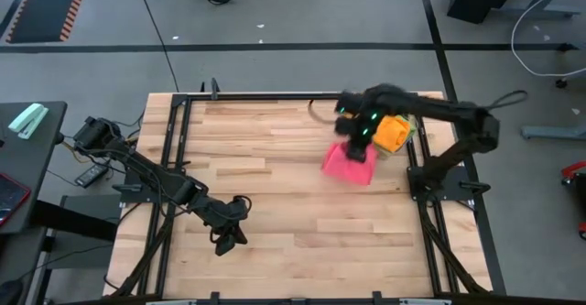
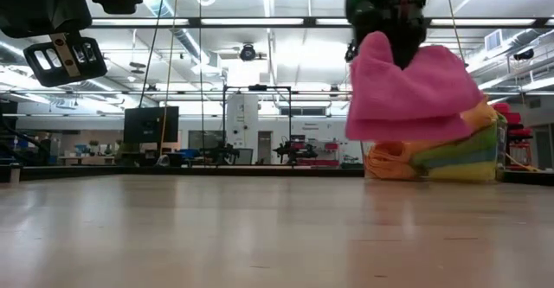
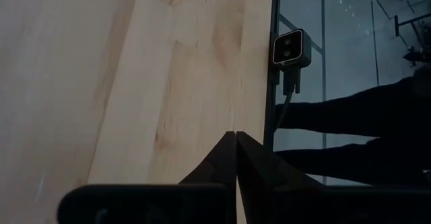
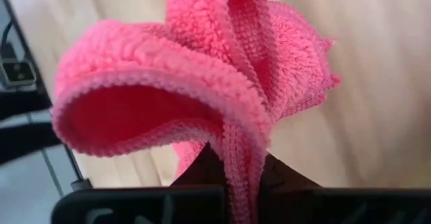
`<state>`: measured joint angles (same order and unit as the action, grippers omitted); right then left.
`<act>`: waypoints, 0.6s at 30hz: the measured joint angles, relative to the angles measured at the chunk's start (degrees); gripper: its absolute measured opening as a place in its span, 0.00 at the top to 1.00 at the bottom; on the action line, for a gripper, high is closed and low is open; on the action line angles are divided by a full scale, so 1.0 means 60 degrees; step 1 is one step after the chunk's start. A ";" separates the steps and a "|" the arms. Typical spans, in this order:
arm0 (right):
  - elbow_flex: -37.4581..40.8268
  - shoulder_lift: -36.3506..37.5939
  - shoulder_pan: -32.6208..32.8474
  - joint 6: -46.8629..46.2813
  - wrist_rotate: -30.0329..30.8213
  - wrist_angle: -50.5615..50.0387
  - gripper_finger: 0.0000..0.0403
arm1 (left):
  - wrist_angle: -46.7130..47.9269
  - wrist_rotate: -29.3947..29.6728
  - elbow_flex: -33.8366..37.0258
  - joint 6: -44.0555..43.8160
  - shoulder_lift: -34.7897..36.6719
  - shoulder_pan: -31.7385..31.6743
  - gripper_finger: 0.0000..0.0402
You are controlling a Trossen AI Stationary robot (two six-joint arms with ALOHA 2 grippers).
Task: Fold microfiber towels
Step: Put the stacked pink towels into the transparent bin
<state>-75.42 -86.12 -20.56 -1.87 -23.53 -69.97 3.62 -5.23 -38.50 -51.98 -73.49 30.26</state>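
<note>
A pink microfiber towel point(image 1: 348, 165) hangs bunched from my right gripper point(image 1: 355, 142), which is shut on it above the table's far right part. In the low view the towel point(image 2: 407, 98) hangs clear of the table, in front of a pile of orange, yellow and green towels point(image 2: 441, 160). That pile point(image 1: 396, 133) rests on the table by the far right edge. My left gripper point(image 1: 224, 245) is shut and holds nothing. It hovers above the near left part of the table, and its fingers point(image 3: 236, 158) point slantwise down at the bare wood. My right gripper pinches the pink towel between its two fingers at a bunched, hemmed edge point(image 4: 240, 143), with several layers gathered there. The fingers come from above, pointing steeply down. The towel hangs slack in loose folds below them, its lower edge point(image 2: 402, 137) off the table.
Black frame rails point(image 1: 169, 186) run along the wooden table's left and right sides. A small camera point(image 3: 291, 49) sits at the table's edge ahead of the left gripper. Bare wood point(image 1: 293, 223) lies between the two arms.
</note>
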 joint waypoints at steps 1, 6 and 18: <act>0.0000 0.0170 -0.0402 0.0121 0.0000 -0.0215 0.96 | 0.0000 0.0001 0.0000 0.0006 0.0000 -0.0004 0.97; 0.0000 0.0710 -0.2653 0.0948 0.0316 -0.1741 0.96 | 0.0004 0.0000 0.0000 -0.0131 0.0000 -0.0003 0.95; -0.1094 0.0267 -0.6036 0.2531 0.1372 -0.3209 0.96 | 0.0000 0.0000 0.0000 -0.0242 0.0000 -0.0004 0.96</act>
<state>-81.98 -84.51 -56.77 13.32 -15.30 -89.22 3.62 -5.23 -38.50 -53.43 -73.49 30.24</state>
